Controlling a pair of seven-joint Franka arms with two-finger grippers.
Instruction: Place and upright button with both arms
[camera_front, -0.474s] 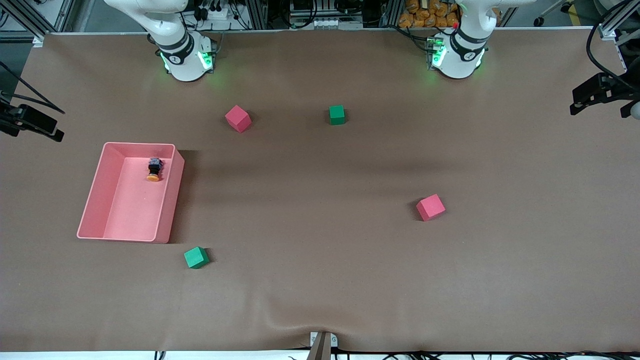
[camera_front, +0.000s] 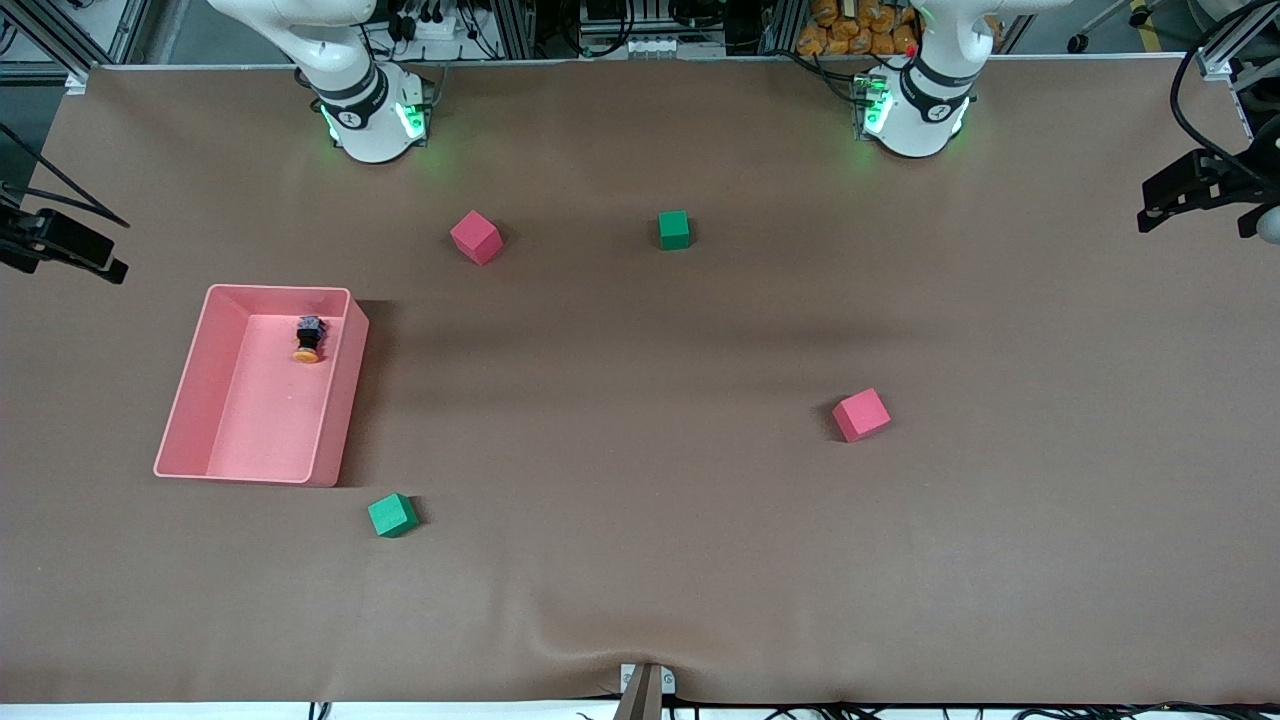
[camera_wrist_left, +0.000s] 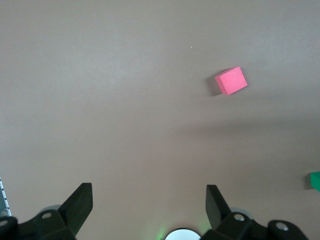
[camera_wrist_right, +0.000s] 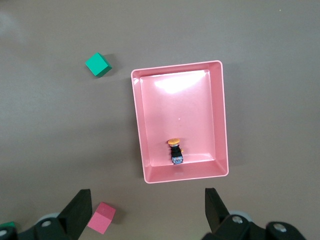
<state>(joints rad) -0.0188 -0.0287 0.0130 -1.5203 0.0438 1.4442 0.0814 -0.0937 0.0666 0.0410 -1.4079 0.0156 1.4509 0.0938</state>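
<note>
Lying in glossy pink tray, blocky orange-capped button

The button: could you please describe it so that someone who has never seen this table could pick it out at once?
Find the pink tray toward the right arm's end of the table. The button lies on its side inside it, at the end farther from the front camera. It is the only thing in the tray: a black blocky body with a round orange cap, smaller than the red and green cubes outside.

- This is a robotics lab.
- Two white arms with green-lit bases are bolted at the 12 o'clock edge of a brown covered surface.
- Aluminium frame rails, cables and black camera mounts stand around it.
</note>
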